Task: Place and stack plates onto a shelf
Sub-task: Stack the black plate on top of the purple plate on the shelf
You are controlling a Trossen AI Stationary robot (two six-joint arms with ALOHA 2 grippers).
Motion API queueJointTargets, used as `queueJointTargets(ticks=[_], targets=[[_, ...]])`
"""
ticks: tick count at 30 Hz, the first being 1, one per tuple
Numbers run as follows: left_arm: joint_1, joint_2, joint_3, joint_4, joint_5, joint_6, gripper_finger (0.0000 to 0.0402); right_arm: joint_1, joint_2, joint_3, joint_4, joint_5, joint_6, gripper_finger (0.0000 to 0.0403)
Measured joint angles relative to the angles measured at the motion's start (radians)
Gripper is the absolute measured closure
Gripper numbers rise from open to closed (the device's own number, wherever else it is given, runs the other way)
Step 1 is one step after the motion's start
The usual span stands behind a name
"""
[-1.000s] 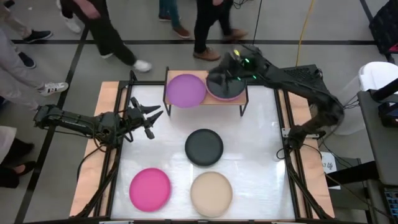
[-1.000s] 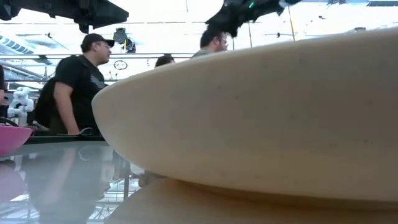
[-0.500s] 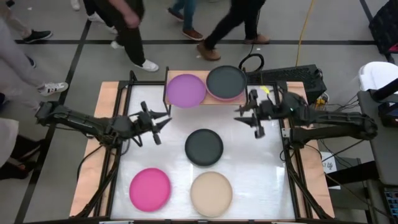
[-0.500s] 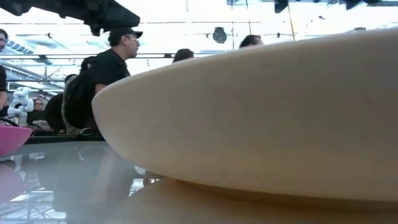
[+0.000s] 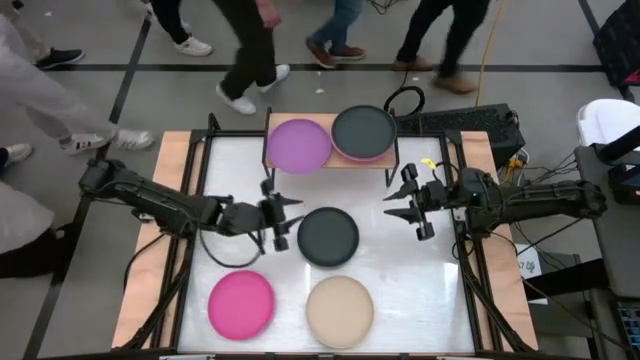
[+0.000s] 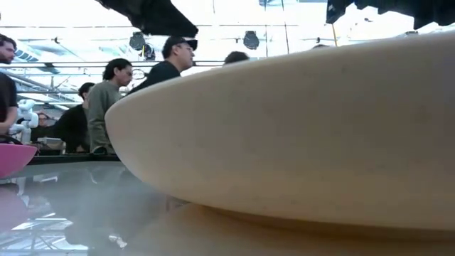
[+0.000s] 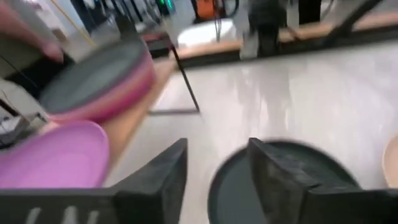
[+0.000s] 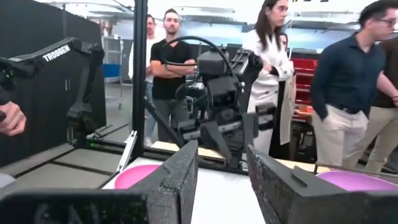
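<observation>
In the middle of the bench (image 5: 420,290) a grey plate (image 5: 328,236) lies flat, face up. It is round, so it has no long side and points no way. The left gripper (image 5: 279,222) is high up by the plate's left edge with its fingers spread apart and nothing in them. I think it is opening like that so it can pinch the rim and lift the plate. At the far side stands the shelf (image 5: 342,161). On it sits a purple plate (image 5: 298,145) on the left, and a grey plate on a pink one (image 5: 364,132) on the right. The right gripper (image 5: 408,201) waits to the right of the middle plate, fingers apart and empty. At the near edge a magenta plate (image 5: 241,303) and a cream plate (image 5: 339,311) lie flat, not yet on the shelf.
</observation>
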State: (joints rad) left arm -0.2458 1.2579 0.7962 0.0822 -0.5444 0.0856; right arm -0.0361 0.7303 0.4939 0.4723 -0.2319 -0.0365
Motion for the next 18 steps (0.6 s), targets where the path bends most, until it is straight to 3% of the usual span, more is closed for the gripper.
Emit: queueJointTargets(ticks=[7,18], targets=[[-0.049,0.125,0.014,-0.051,0.103,-0.017,0.0157,0.012,-0.003,0.000,-0.006,0.000,-0.011,0.0284],[-0.135,0.282,0.014,-0.053,0.126,0.068,0.0153,0.012,-0.003,0.000,0.033,0.000,-0.031,0.0284]])
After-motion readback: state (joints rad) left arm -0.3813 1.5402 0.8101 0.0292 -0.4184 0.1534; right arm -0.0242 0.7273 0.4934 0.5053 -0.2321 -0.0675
